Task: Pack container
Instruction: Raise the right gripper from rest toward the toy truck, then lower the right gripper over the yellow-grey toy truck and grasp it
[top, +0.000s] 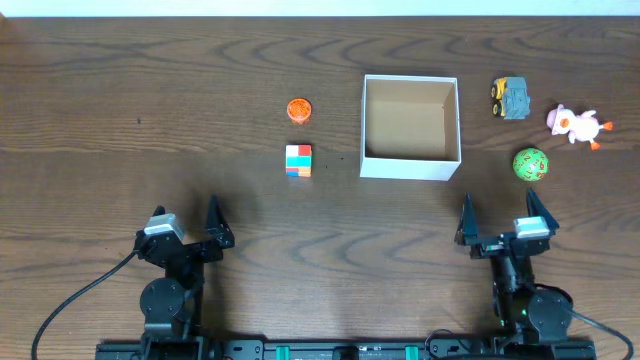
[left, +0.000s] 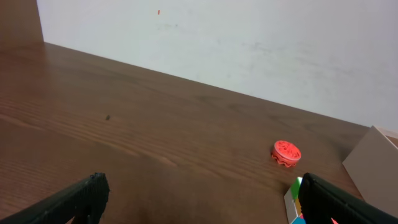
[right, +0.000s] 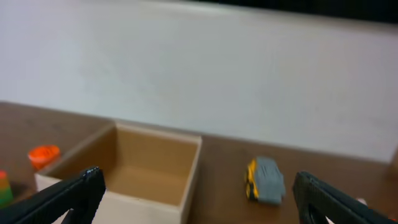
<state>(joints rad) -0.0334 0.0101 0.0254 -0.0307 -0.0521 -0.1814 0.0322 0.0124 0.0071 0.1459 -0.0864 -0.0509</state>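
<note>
"Container first: where did it stand?"

"The container (top: 410, 167) sat open-topped on the dark wooden surface (top: 100, 120), right of centre and towards the far side, with its brown inside bare."

"And the toys?"

"All outside it. To its left lay an orange round toy (top: 298, 108), with a multicoloured block (top: 298, 160) nearer the arms. To its right were a grey-and-yellow toy car (top: 511, 98), a white-and-pink duck-like figure (top: 574, 125) further right, and a green ball (top: 530, 163) near the box's front right corner. None touched the box."

"What about the arms?"

"The left pincer (top: 186, 212) rested at the near edge with its fingers spread wide, holding nothing. The right pincer (top: 499, 205) was likewise wide apart and empty, in front of the box and well apart from it."
</note>
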